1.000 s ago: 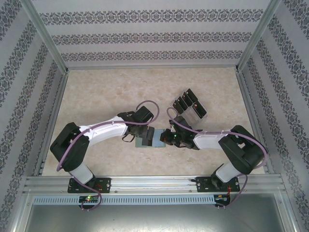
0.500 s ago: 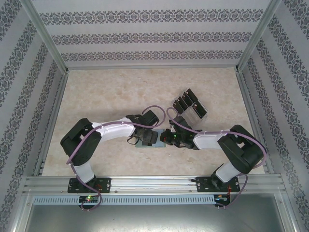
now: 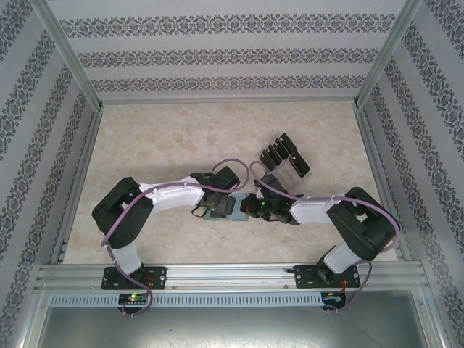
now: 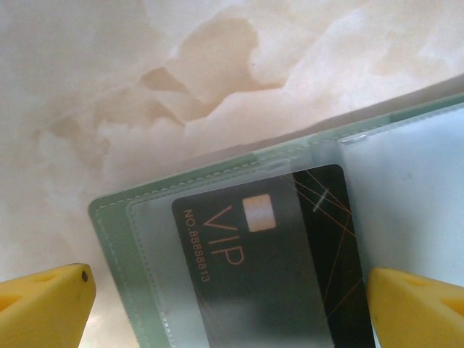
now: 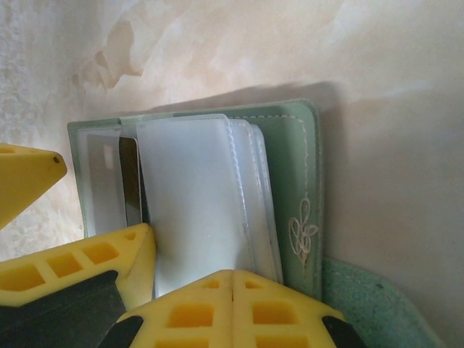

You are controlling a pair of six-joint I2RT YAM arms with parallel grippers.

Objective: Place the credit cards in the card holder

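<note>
Sage-green card holder (image 4: 114, 239), black VIP card (image 4: 254, 268) in clear sleeve (image 4: 152, 246); left gripper (image 4: 226, 281) splayed wide, right gripper (image 3: 248, 206) of unclear hold

The table (image 3: 159, 145) is a flat top with a pale beige, marbled pattern, blotched in cream and tan, fenced by metal rails at its sides and near edge. The sage-green card holder (image 3: 215, 214) lies open and flat on it near the front centre, its stitched cover against the surface and its clear sleeves facing up. Behind it and to the right, well apart, a clear plastic slotted rack (image 3: 290, 165) stands on the table with black cards (image 3: 279, 148) upright in its slots.
</note>
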